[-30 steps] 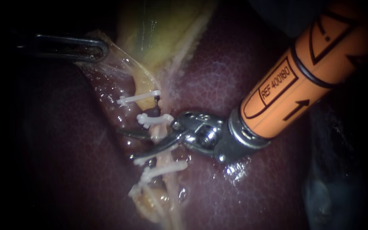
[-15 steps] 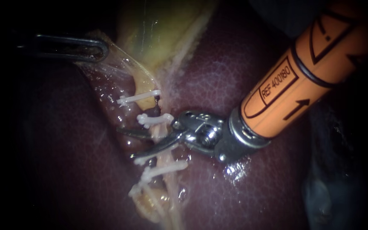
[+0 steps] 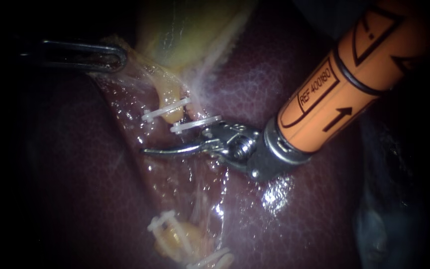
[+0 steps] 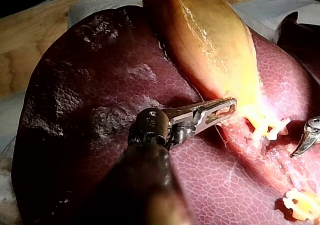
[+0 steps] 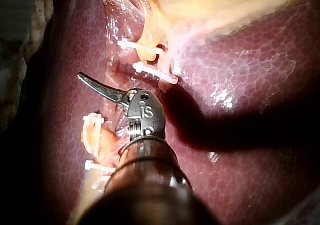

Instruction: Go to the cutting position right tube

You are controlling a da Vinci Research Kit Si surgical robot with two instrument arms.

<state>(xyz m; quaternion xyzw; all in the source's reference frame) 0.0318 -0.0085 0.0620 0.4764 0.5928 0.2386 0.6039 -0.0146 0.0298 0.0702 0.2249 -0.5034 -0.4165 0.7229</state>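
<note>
My right instrument (image 3: 150,151) comes in on an orange shaft, its curved blades shut and lying across the gap where a clipped tube has parted. Two white clips (image 3: 195,123) sit just above the blades, one on each of two upper stumps. The lower stumps (image 3: 175,236), with their own clips (image 3: 161,219), lie well below. In the right wrist view the shut blades (image 5: 86,79) point past the upper clips (image 5: 155,72). My left instrument (image 3: 108,56) is shut on a fold of the yellow gallbladder (image 3: 185,35), stretching a thin membrane; the left wrist view shows its jaws (image 4: 220,110) at the gallbladder's edge.
Dark red liver (image 3: 255,74) surrounds the site, wet and glistening under the right instrument's wrist. In the left wrist view, the right instrument's blade tip (image 4: 300,147) shows beside the clipped stumps (image 4: 272,127). A wooden surface (image 4: 25,40) lies beyond the liver.
The right instrument's blades, open around the tube between the clips, have shut. The tube has parted: the lower stump with its clips dropped away, the upper stump drew toward the gallbladder.
</note>
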